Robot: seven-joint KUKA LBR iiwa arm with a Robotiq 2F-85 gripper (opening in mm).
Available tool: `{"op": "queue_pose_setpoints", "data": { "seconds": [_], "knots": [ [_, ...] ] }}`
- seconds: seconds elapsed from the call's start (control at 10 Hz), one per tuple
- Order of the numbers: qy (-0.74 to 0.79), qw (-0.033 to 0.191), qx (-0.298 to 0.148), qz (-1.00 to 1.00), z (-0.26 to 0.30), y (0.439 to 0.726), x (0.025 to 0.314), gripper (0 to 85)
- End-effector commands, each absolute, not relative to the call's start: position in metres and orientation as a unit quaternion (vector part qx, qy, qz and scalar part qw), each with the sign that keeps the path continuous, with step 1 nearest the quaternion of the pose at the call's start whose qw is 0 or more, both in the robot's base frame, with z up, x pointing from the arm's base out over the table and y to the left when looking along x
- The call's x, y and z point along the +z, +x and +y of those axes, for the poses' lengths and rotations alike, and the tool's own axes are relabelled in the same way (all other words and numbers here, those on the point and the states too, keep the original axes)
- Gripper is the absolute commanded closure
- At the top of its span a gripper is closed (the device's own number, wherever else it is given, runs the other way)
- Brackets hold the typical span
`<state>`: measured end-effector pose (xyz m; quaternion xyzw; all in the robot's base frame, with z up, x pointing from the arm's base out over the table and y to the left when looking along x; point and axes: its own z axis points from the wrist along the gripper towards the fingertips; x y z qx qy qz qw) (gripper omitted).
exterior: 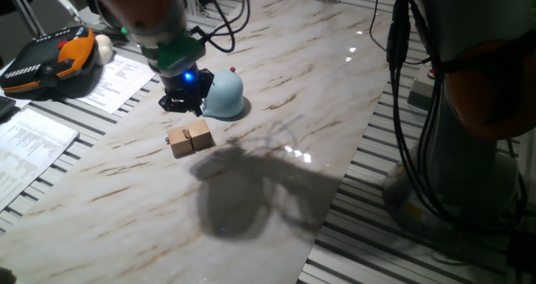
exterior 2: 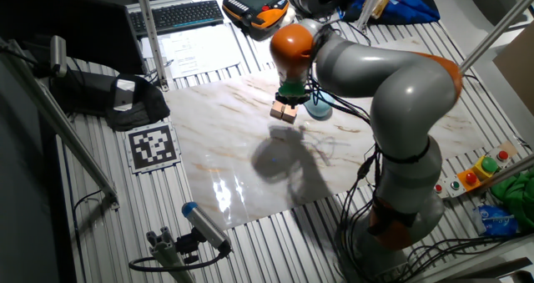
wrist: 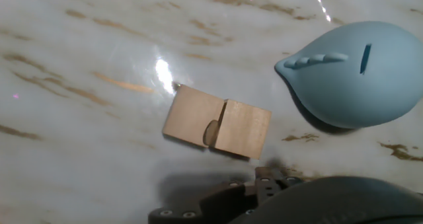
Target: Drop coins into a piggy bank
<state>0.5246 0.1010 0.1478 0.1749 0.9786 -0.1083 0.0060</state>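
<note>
The light blue piggy bank (exterior: 224, 95) stands on the marble table, with a red knob (exterior: 232, 69) and a dark slot (wrist: 365, 58) in its top. Two tan wooden cubes (wrist: 218, 123) lie side by side just left of it. A small flat disc, apparently a coin (wrist: 211, 133), stands on edge in the gap between them. My gripper (exterior: 182, 105) hangs low over the table beside the piggy bank and just behind the cubes. Its fingers are dark and foreshortened, so their gap does not show. In the hand view only the hand's dark underside fills the bottom edge.
A black and orange teach pendant (exterior: 46, 59) and printed sheets (exterior: 117, 79) lie at the far left. The marble board (exterior: 276, 175) ends on slatted metal at the right. Cables hang by the robot base (exterior: 435, 108).
</note>
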Motion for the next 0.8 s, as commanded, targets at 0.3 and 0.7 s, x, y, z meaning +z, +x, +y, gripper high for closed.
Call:
{"op": "queue_pose_setpoints", "data": {
  "seconds": [0.3, 0.7],
  "knots": [
    [0.170, 0.022, -0.096, 0.980, 0.1013, 0.5245, 0.1477, 85.0],
    [0.210, 0.023, -0.084, 0.974, 0.1052, 0.5269, 0.1484, 85.0]
  ]
}}
